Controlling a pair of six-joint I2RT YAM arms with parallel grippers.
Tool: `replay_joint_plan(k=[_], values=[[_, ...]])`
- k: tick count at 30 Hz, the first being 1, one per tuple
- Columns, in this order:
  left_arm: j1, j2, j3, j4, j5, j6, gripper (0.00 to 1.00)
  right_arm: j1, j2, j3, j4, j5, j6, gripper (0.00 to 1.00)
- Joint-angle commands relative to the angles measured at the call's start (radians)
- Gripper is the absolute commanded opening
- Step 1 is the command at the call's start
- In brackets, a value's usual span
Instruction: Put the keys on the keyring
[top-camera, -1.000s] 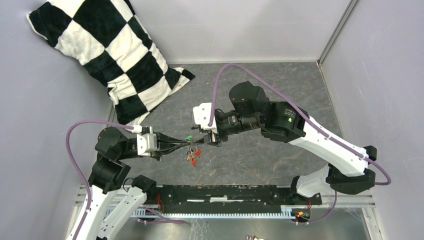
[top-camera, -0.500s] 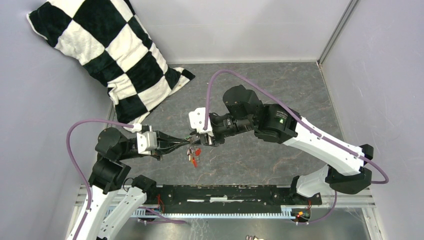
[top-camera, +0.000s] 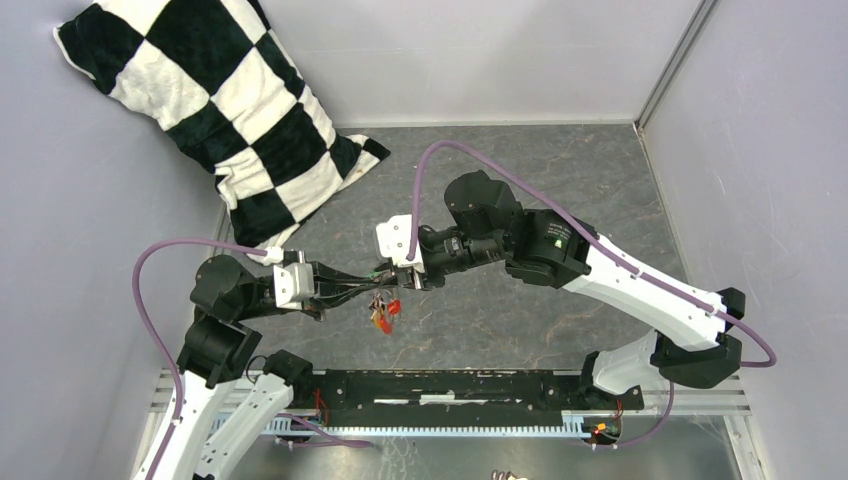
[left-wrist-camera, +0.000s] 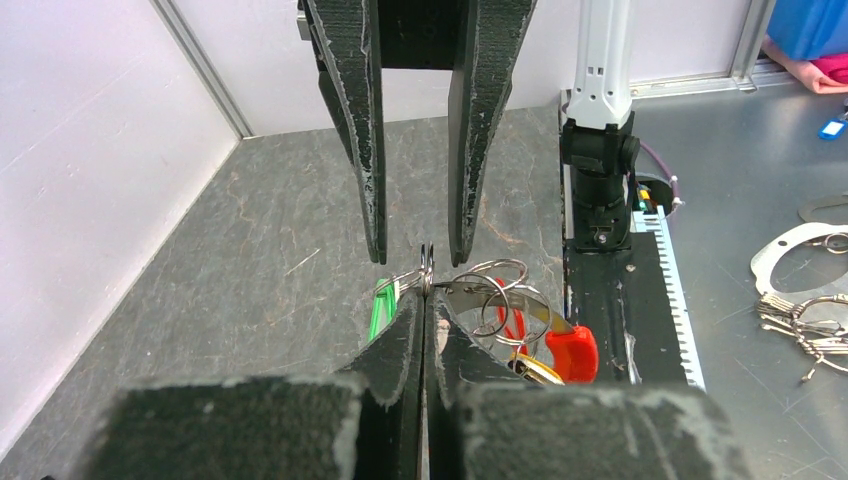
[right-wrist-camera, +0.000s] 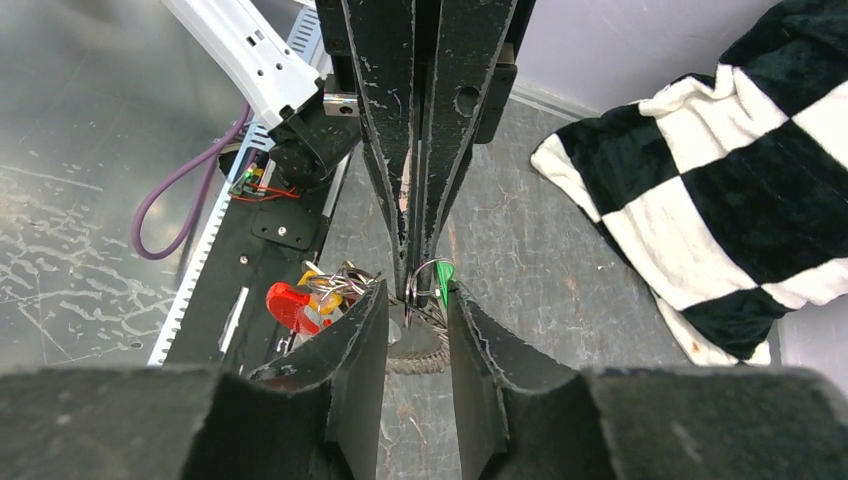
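Nearest the arm bases, the left gripper (left-wrist-camera: 425, 305) reaches out over the mottled grey table (top-camera: 520, 320) with its jaws pressed flat together. They pinch the thin wire of the keyring (left-wrist-camera: 428, 268), which stands edge-on just past the tips and is held up off the surface.

Below and to one side of that grip hangs a tangle of wire loops with the red key (left-wrist-camera: 573, 352) and the yellow key (left-wrist-camera: 538, 372). I cannot tell whether either is properly threaded onto the ring. The green key (left-wrist-camera: 382, 308) sits on the other side, tucked just beside the left fingertips and close against the pinched loop.

Facing it from the far side, the right gripper (right-wrist-camera: 415, 300) has its jaws apart. One finger stands on each side of the ring and the left tips, and from both wrist views neither seems to bite on anything.

The step in hand looks like the threading itself, most likely of the green key, with one claw steadying the ring while the other lines up on it.

The next move calls for a fine closing onto the key head or the wire without knocking the ring out of the left claw's hold, and then a twist along the coil.

Farthest back, a black-and-white checked cushion (top-camera: 230, 110) leans in the corner, well apart from the work.
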Motion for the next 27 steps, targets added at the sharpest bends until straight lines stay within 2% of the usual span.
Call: replay_joint_plan(k=[1, 12, 18, 23, 27], values=[[-0.003, -0.007, 0.027, 0.031, 0.008, -0.011, 0.02, 0.004, 0.002, -0.003, 0.023, -0.021, -0.001, 0.33], [-0.004, -0.01, 0.029, 0.033, 0.004, -0.011, 0.02, 0.003, 0.013, -0.004, 0.003, -0.017, -0.007, 0.23], [-0.004, -0.012, 0.029, 0.034, 0.002, -0.012, 0.02, 0.004, 0.01, -0.011, 0.004, 0.004, -0.007, 0.24], [-0.003, -0.014, 0.028, 0.031, 0.002, -0.013, 0.02, 0.003, 0.0, -0.016, 0.014, 0.008, -0.006, 0.13], [-0.003, -0.016, 0.026, 0.029, -0.003, -0.009, 0.02, 0.004, -0.016, -0.032, 0.019, 0.026, -0.004, 0.14]])
